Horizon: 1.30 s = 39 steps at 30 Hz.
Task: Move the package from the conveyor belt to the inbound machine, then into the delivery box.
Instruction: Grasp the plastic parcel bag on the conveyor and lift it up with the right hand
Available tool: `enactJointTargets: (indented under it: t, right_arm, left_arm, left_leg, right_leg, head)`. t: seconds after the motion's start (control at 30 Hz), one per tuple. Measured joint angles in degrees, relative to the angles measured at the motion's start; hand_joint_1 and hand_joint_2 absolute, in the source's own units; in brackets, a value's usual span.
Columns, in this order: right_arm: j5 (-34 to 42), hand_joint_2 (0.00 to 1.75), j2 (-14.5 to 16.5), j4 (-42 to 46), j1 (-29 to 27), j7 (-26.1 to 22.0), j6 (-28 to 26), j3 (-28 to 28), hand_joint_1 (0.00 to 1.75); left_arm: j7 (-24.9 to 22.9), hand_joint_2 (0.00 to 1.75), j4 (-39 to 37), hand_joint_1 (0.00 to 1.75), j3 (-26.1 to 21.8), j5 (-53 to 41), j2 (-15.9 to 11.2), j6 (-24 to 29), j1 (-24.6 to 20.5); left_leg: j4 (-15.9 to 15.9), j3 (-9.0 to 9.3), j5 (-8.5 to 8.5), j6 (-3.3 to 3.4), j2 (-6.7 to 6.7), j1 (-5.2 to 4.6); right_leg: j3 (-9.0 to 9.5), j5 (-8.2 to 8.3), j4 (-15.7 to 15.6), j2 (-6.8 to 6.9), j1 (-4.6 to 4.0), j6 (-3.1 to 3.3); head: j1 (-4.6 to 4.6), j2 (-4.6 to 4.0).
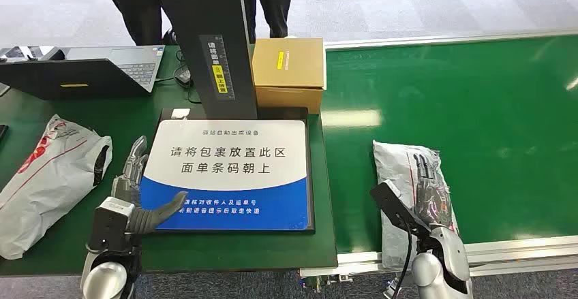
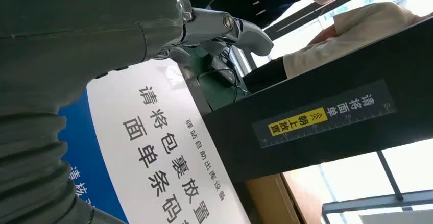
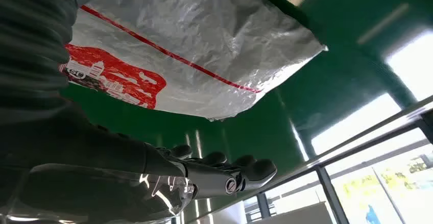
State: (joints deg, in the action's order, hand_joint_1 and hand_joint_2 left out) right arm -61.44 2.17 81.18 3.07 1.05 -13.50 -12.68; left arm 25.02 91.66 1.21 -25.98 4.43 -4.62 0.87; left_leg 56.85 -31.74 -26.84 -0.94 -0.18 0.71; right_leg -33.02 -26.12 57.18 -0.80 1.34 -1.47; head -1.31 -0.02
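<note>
Lying flat on the green conveyor belt (image 1: pixel 491 108), near its front rail, the grey plastic package (image 1: pixel 402 176) sits lengthwise with its red printing showing in the right wrist view. The right hand (image 1: pixel 429 193) reaches over the package with its fingers stretched out along the top; from the head view they seem to rest on or just above the film, though contact is hard to judge, and nothing is clasped in them. In the right wrist view the package (image 3: pixel 204 45) lies beside the extended dark fingers (image 3: pixel 245 168), with green belt between them.

The left hand (image 1: pixel 136 190) is held above the green table, fingers spread and holding nothing, its thumb reaching over the blue edge of the inbound machine's white scanning plate (image 1: pixel 232 163). A black post (image 1: pixel 211 47) rises from the back of that plate. Behind it and to the right stands a brown cardboard box (image 1: pixel 290 71). To the left of the plate, a second grey mailer bag (image 1: pixel 48 183) lies on the table, and a laptop (image 1: pixel 88 71) sits open further back. People's legs (image 1: pixel 140 3) stand behind the table.
</note>
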Motion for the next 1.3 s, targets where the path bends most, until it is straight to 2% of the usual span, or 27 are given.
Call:
enactJointTargets:
  t: [0.4,0.87,1.3]
  right_arm:
    - [-3.82,1.75,-0.03,-1.99,0.73,3.35,1.2,-0.19,0.0]
    - [-14.17,1.75,-0.36,-5.1,1.18,12.79,5.0,-0.58,0.0]
    - [-15.51,1.75,-0.25,-9.03,2.73,13.68,4.91,-1.26,0.0]
  left_arm:
    - [-0.72,1.75,0.36,0.0,-0.26,-0.36,0.38,-0.57,-0.07]
    - [-1.46,1.75,0.49,0.0,-0.36,-0.96,0.65,-1.16,-0.26]
    - [-2.07,1.75,0.49,0.0,-0.36,-1.1,0.95,-1.52,-0.85]
  left_leg:
    - [0.0,0.01,0.0,0.0,0.0,0.0]
    - [0.0,0.02,0.0,0.0,0.0,0.0]
    - [0.0,0.08,0.0,0.0,0.0,0.0]
  right_leg:
    - [0.0,0.0,0.0,0.0,0.0,0.0]
    - [0.0,0.0,0.0,0.0,0.0,0.0]
    - [0.09,0.0,-0.01,0.01,0.0,0.0]
  head:
    - [-0.01,0.0]
    - [0.0,0.0]
    - [0.0,0.0]
